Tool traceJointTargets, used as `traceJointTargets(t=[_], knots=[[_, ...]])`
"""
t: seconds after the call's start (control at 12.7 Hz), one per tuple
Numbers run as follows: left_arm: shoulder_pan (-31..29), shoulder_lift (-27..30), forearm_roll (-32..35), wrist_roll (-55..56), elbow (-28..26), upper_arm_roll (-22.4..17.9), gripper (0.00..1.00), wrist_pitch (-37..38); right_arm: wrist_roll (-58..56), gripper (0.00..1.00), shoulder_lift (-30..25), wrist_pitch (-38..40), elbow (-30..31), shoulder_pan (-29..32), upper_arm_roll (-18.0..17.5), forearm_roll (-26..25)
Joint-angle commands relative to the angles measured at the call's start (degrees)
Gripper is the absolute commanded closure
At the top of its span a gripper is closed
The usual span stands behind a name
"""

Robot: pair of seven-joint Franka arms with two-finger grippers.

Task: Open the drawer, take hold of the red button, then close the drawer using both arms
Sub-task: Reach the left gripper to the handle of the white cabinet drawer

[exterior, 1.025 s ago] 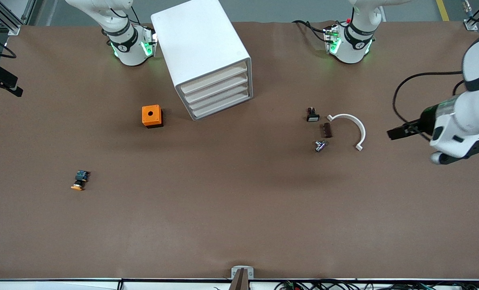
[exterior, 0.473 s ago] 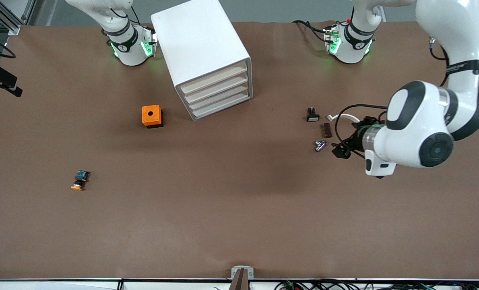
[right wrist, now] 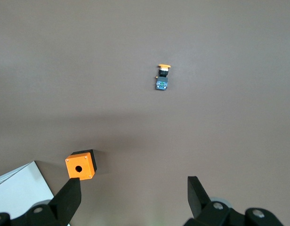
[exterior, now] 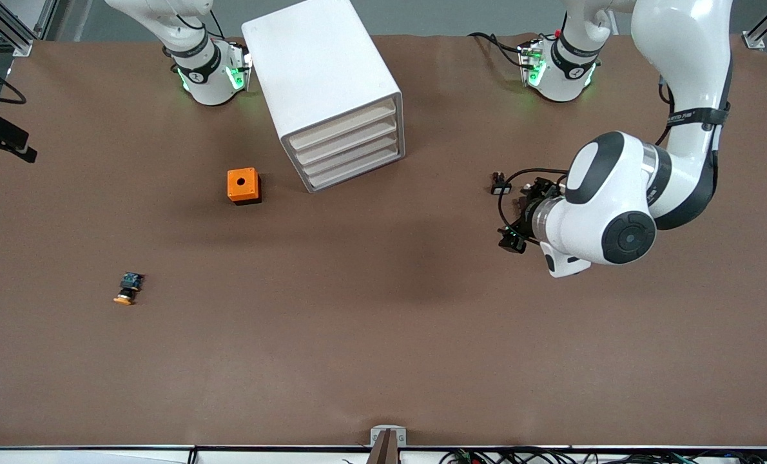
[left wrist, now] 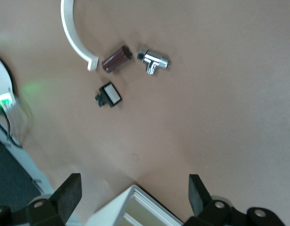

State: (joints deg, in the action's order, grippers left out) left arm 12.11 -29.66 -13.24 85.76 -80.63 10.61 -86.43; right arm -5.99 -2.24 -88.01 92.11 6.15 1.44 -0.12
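The white drawer cabinet (exterior: 322, 77) stands between the arm bases, with its several drawers (exterior: 351, 149) all shut. A corner of it shows in the left wrist view (left wrist: 135, 209) and in the right wrist view (right wrist: 18, 188). The red-capped button is out of view. My left gripper (exterior: 515, 222) is open and empty (left wrist: 133, 183), up in the air over the small parts at the left arm's end of the table. My right gripper (right wrist: 133, 186) is open and empty, high over the table. It is at the left edge of the front view and waits.
An orange box (exterior: 243, 185) sits beside the cabinet. An orange-capped button (exterior: 127, 288) lies nearer the front camera. Under the left arm lie a black button with a white face (left wrist: 109, 95), a brown piece (left wrist: 116, 59), a chrome fitting (left wrist: 153, 60) and a white curved piece (left wrist: 69, 33).
The left arm has swung in from the table's end toward the middle and now covers the white curved piece and the chrome fitting in the front view. Nothing else has moved.
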Motion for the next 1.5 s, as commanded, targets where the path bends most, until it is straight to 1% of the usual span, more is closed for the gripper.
traceJointTargets(t=[0.0,0.16,0.24,0.32,0.39,0.47,0.71,0.79,0.95,1.02,1.1,1.18,1.34,1.42], knots=[[1.77,-2.94,-3.97,9.3,1.88,-0.32,0.0,0.21,-0.6,0.0,3.99,-0.92,-1.76,0.88,-0.73,0.12],[2.3,-5.4,-9.32,18.26,1.88,-0.32,0.0,0.03,-0.69,0.0,4.52,-1.54,-1.84,0.88,-0.73,-0.49],[2.65,-6.54,-11.61,23.26,1.79,-0.32,0.0,0.03,-0.69,0.0,5.74,-1.81,-1.85,0.79,-0.73,-0.67],[3.78,-7.42,-12.24,26.36,1.79,-0.32,0.0,0.03,-0.69,0.0,6.19,-1.9,-2.02,0.79,-0.73,-0.67],[5.1,-8.21,-13.3,27.96,1.79,-0.32,0.0,0.03,-0.69,0.0,6.8,-1.9,-2.02,1.23,-0.65,-0.67],[6.85,-9.09,-15.83,29.02,1.7,-0.41,0.0,0.03,-0.69,0.0,7.33,-1.9,-2.19,1.32,-0.65,-0.75],[7.57,-13.3,-26.45,34.9,1.17,-0.32,0.0,0.12,-0.61,0.0,9.62,-1.99,-2.9,1.49,-0.38,-0.84],[8.88,-14.45,-28.75,36.4,1.26,-0.41,0.0,0.12,-0.69,0.0,10.49,-1.9,-3.25,1.67,-0.3,-0.76],[10.73,-15.86,-30.88,40.52,1.26,-0.41,0.0,0.03,-0.69,0.0,11.2,-1.99,-3.25,2.64,-0.38,-0.67],[11.87,-16.48,-31.67,42.8,1.17,-0.41,0.02,0.03,-0.69,0.0,11.29,-2.16,-3.25,2.64,-0.38,-0.58],[13.45,-16.83,-33.42,45.44,1.26,-0.41,0.13,0.03,-0.61,0.0,11.21,-2.07,-3.34,2.55,-0.38,-0.58],[14.07,-17.44,-35.52,48.51,1.17,-0.41,0.19,0.12,0.18,0.0,11.21,-1.99,-3.34,2.46,-0.38,-0.23],[16.0,-18.76,-38.08,51.34,1.17,-0.32,0.26,0.21,0.27,0.0,11.21,-2.16,-3.34,2.2,-0.38,-0.4],[17.49,-19.12,-39.57,52.14,1.17,-0.32,0.27,0.21,0.36,0.0,11.21,-2.25,-3.34,2.11,-0.38,-0.14]])
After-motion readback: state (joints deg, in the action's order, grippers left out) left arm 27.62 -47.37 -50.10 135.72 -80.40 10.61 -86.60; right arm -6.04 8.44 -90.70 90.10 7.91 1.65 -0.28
